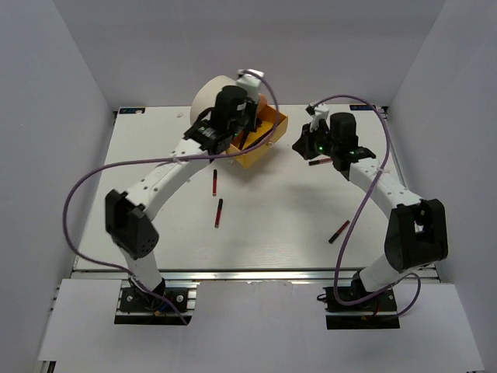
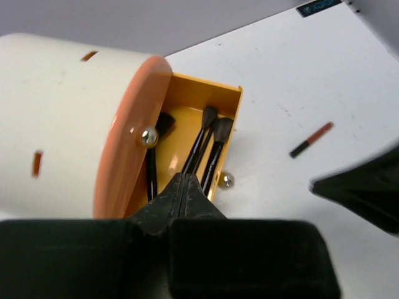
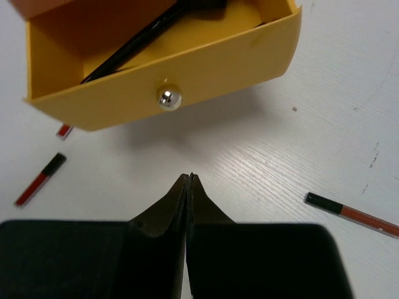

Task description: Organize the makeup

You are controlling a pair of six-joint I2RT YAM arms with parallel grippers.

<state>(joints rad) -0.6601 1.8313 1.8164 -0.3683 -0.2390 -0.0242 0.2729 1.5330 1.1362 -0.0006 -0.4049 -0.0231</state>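
The thin black makeup brushes (image 2: 201, 146) lie already in the open orange-yellow plastic drawer (image 2: 193, 96), which stands pulled out from the big cream cylindrical box (image 2: 62, 118). The short dark-red-and-black sticks (image 1: 219, 212) are scattered flat on the white matte table (image 1: 279, 233) — two near the middle, one beside the right arm, and one just beside the right gripper (image 3: 189, 182). That right gripper is clenched on nothing, its black tips pressed together above the bare table in front of the drawer's small round metal knob (image 3: 166, 98). The left gripper (image 2: 181, 184) is also pressed together, with nothing that I can see between the tips, and it hangs over the near edge of the drawer, close to the brush handles. I judge the sticks to be very light, stiff and smooth — round tubes that can roll or slip out of hard fingers. So it seems best to take one across its middle, with the fingers set crosswise to its length and brought down close to the table, because it lies so low. The brushes look equally light, with thin rigid handles and soft dark heads; the handle is the place to hold, not the bristles.
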